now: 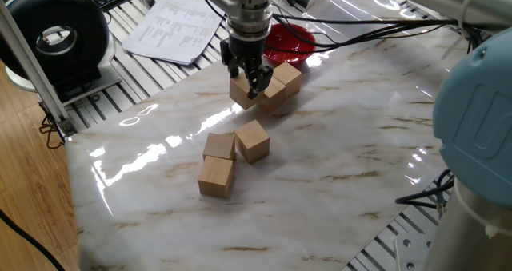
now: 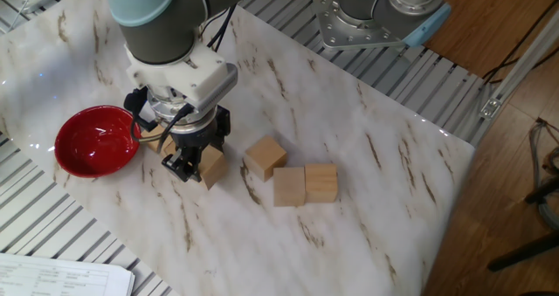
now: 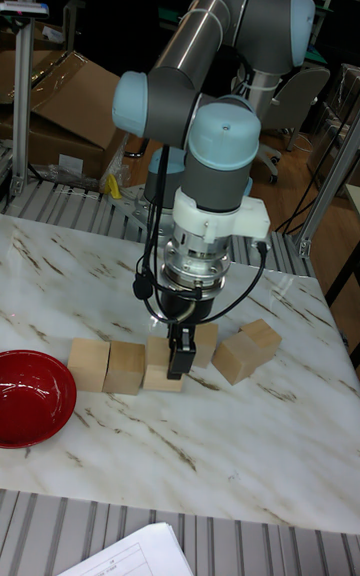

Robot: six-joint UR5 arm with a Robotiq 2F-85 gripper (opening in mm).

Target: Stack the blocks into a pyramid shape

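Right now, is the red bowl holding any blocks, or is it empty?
Empty. The other fixed view shows the red bowl with a bare glossy inside; the nearest block sits on the marble table beside it.

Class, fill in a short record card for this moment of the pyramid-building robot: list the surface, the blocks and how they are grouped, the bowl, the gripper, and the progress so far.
surface: marble-patterned table
blocks: six light wooden cubes, five on the table and one held in the gripper
row by bowl: two cubes side by side next to the red bowl
loose group: three cubes farther away, in a cluster
gripper: gripper holding a cube above the table near the row's end, fingers either side
progress: no cube stacked on another yet
other: papers beyond the table edge
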